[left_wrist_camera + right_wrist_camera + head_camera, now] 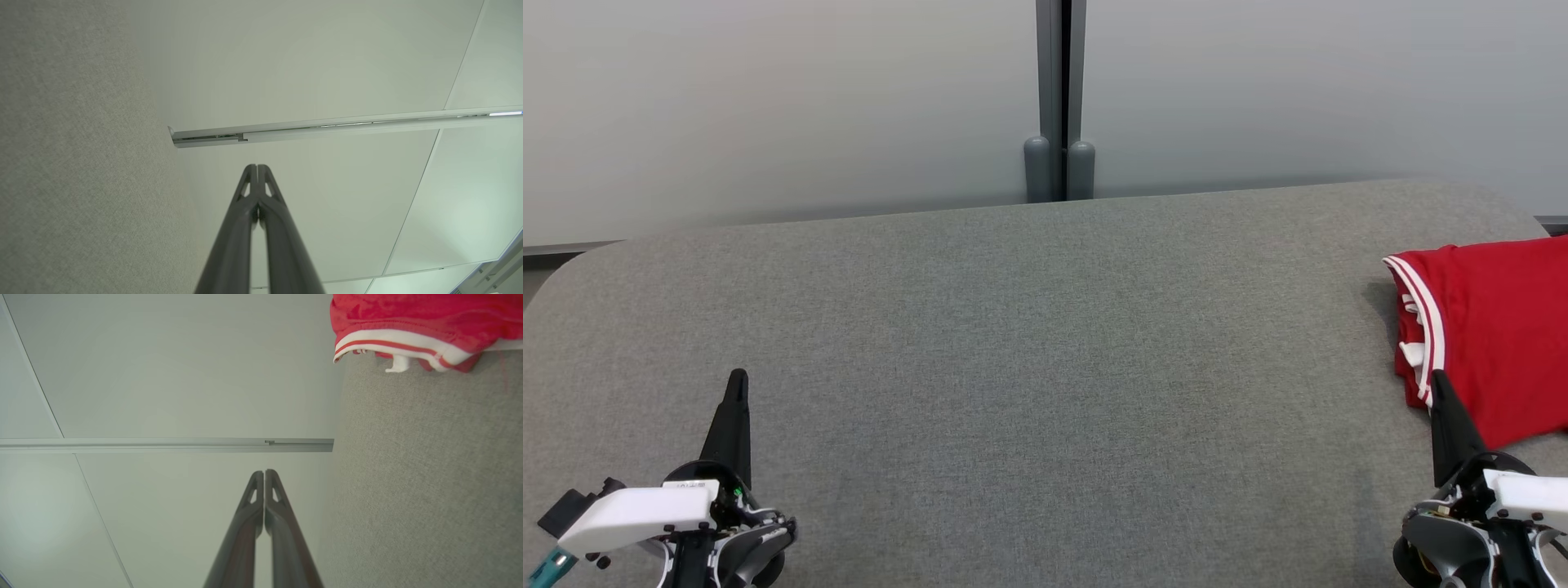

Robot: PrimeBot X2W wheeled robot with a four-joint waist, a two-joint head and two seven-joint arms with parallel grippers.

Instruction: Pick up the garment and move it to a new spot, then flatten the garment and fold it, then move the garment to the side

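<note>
Resting closed, empty: left gripper (738,380), right gripper (1437,382). Folded garment (1499,327) lies at right edge of table (1045,343); right gripper close beside it. A careless sweep could snag cloth, spoiling fold.

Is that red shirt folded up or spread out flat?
Folded: the red garment sits as a compact bundle at the grey table's right end, its white-striped edges stacked in layers.

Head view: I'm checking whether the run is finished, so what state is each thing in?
red garment: folded, lying unheld at the right end of the grey fabric surface.
left gripper: shut, empty.
right gripper: shut, empty, beside the garment's striped edge.
</note>
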